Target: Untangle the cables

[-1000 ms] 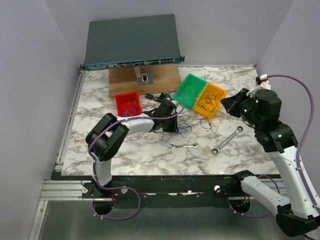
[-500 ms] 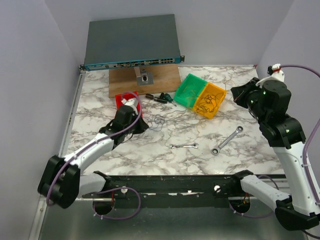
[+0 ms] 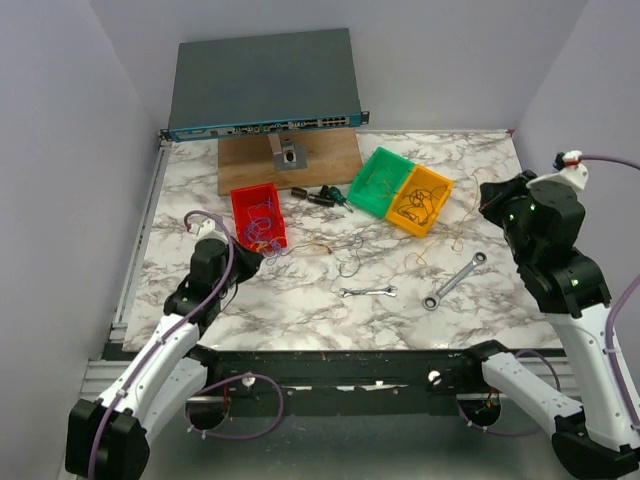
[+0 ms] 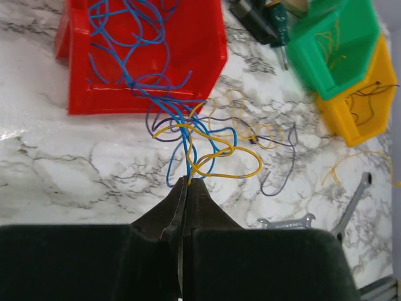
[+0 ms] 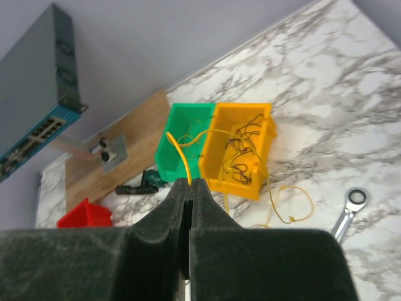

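The cables (image 3: 335,243) are thin blue, yellow and dark wires strung out across the marble from the red bin (image 3: 240,196) toward the right. My left gripper (image 3: 254,255) is shut on a bunch of blue and yellow wires (image 4: 210,147) just in front of the red bin (image 4: 207,50), where several blue wires lie. My right gripper (image 3: 486,202) is shut on one yellow wire (image 5: 180,157) that arcs up and runs down to a loop on the table (image 5: 294,204). That wire also shows in the top view (image 3: 455,238).
A green bin (image 3: 375,165) and a yellow bin (image 3: 440,190) with dark wires stand mid-back. Two wrenches (image 3: 366,292) (image 3: 455,279) lie near the centre front. Dark tools (image 3: 320,195), a wooden board (image 3: 330,155) and a network switch (image 3: 265,85) sit at the back.
My left arm has pulled back to the near left, dragging the wires with it. My right gripper has moved right, drawing the yellow wire out. The knot is now spread out.
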Tool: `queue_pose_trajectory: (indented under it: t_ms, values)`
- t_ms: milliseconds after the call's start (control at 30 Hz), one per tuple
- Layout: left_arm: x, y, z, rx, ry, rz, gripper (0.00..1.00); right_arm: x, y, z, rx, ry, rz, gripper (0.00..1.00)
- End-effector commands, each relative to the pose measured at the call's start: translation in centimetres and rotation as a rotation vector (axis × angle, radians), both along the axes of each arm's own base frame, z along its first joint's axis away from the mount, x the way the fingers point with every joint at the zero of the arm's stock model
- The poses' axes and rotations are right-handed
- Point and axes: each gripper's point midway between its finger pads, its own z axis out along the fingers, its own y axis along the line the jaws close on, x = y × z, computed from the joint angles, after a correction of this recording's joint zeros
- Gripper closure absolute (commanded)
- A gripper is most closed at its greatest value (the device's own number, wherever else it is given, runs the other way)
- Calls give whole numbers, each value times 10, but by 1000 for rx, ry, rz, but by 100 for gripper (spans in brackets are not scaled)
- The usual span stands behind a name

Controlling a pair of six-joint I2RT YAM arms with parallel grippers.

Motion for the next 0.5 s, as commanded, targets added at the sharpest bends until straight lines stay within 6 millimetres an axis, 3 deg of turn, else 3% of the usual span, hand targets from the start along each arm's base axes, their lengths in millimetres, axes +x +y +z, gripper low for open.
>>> queue_pose_trajectory:
  t_ms: [0,233,467]
  values:
    - [-4,-20,38,-66,-162,-126,100,17,40,-3,-26,15,219,99]
    - [-18,-27,61,-34,-241,-216,100,22,74,37,-14,-76,401,99]
    - [-31,-47,76,-6,-309,-335,100,28,130,20,70,-47,683,99]
